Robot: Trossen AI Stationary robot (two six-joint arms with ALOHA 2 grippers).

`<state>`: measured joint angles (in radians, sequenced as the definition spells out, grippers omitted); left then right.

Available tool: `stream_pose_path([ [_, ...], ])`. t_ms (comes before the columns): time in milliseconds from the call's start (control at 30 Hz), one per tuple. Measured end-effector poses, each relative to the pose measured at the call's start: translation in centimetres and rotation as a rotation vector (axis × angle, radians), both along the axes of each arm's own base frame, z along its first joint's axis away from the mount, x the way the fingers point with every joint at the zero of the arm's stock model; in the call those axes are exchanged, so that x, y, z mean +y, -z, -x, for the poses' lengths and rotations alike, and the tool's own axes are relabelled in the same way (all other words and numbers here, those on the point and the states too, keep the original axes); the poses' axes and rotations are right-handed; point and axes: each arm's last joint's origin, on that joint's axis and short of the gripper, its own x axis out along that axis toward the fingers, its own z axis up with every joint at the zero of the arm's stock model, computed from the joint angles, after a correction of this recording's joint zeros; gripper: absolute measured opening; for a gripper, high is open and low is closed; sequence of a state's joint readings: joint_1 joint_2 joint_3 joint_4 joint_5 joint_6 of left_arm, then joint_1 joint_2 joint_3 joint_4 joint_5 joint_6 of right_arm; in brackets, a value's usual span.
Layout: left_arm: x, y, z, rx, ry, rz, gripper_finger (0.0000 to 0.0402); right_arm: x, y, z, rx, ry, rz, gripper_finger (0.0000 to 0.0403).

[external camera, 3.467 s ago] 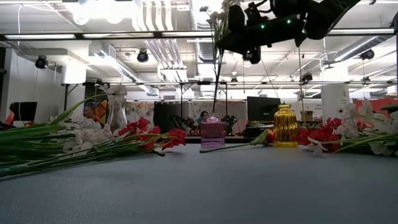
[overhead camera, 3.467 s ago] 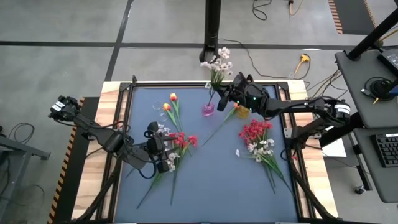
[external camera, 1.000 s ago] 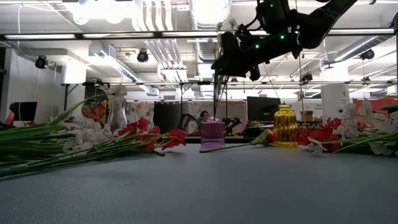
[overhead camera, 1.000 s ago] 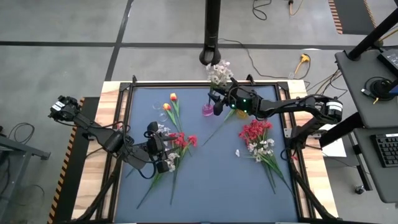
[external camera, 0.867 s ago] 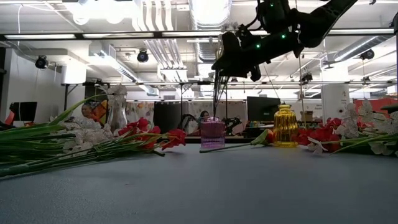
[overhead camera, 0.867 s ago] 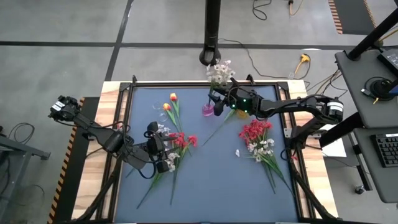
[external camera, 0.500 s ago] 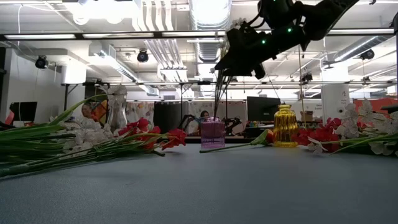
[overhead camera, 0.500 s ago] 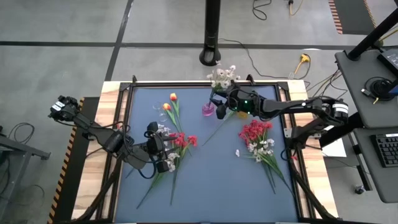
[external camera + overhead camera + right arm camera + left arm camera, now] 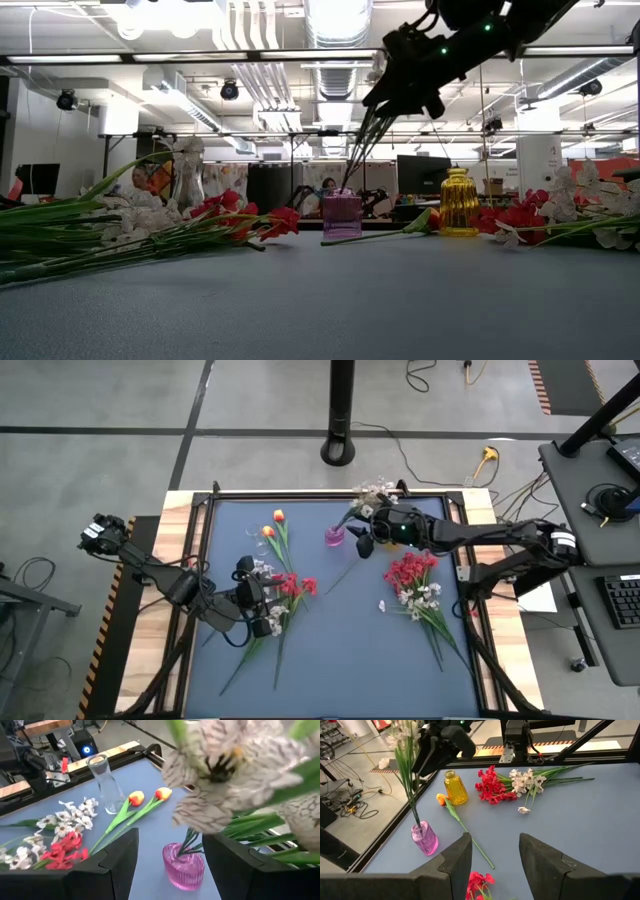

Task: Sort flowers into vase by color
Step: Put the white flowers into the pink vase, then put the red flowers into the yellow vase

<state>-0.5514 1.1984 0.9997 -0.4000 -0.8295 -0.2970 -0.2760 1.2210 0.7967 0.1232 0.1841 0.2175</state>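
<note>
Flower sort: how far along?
Barely begun. One white spray has its stems in the pink vase, with the right gripper at them. Yellow vase and clear vase look empty. Red flowers and orange tulips lie loose. Left gripper hovers open over a mixed pile.

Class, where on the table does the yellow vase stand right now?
In the left wrist view, the yellow vase stands near the table's far edge, between the pink vase and the red flowers.
</note>
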Motion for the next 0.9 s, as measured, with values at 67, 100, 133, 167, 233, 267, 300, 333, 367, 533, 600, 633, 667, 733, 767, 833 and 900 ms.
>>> stream_pose_path([
  [67,0.0,0.0,0.0,0.000,0.000,0.000,0.0148,0.3,-0.1,0.3,0.010,-0.003,-0.011,0.0211],
  [100,0.0,0.0,0.0,0.000,0.000,0.000,0.0148,0.4,-0.2,0.4,0.015,-0.007,-0.014,0.0211],
  [133,0.0,0.0,0.0,0.000,0.000,0.000,0.0148,0.6,-0.3,0.5,0.018,-0.012,-0.015,0.0211],
  [167,0.0,0.0,0.0,0.000,0.000,0.000,0.0148,0.8,-0.3,0.5,0.019,-0.016,-0.017,0.0211],
  [233,0.0,0.0,0.0,0.000,0.000,0.000,0.0148,1.0,-0.5,0.7,0.017,-0.022,-0.024,0.0211],
  [267,0.0,0.0,0.0,0.000,0.000,0.000,0.0148,1.2,-0.6,0.7,0.013,-0.027,-0.024,0.0211],
  [300,0.0,0.0,0.0,0.000,0.000,0.000,0.0148,1.3,-0.7,0.7,0.009,-0.033,-0.023,0.0211],
  [333,0.0,0.0,0.0,0.000,0.000,0.000,0.0148,1.5,-0.8,0.7,0.005,-0.038,-0.022,0.0211],
  [367,0.0,0.0,0.0,0.000,0.000,0.000,0.0148,1.6,-0.9,0.8,0.000,-0.043,-0.020,0.0211],
  [533,0.0,0.0,0.0,0.000,0.000,0.001,0.0148,2.4,-1.5,1.0,-0.025,-0.069,-0.014,0.0211],
  [600,0.0,0.0,0.0,0.000,0.000,0.001,0.0148,2.8,-1.8,1.1,-0.037,-0.082,-0.011,0.0211],
  [633,0.0,0.0,0.0,-0.001,0.000,0.001,0.0148,3.0,-2.1,1.2,-0.043,-0.091,-0.011,0.0211],
  [667,0.0,0.0,0.0,-0.001,0.000,0.001,0.0148,3.3,-2.3,1.2,-0.049,-0.100,-0.014,0.0211],
  [733,0.0,0.0,0.0,-0.002,-0.001,0.003,0.0148,4.0,-3.1,1.2,-0.059,-0.127,-0.014,0.0211],
  [767,0.0,0.1,0.0,-0.002,-0.001,0.004,0.0148,4.5,-3.5,1.2,-0.059,-0.143,-0.015,0.0211],
  [833,-0.1,0.2,-0.2,0.003,-0.001,0.001,0.0148,5.4,-4.3,1.3,-0.057,-0.176,-0.021,0.0211],
  [900,-0.2,0.4,-0.3,0.012,-0.001,-0.005,0.0148,6.3,-5.0,1.3,-0.037,-0.208,-0.038,0.0211],
])
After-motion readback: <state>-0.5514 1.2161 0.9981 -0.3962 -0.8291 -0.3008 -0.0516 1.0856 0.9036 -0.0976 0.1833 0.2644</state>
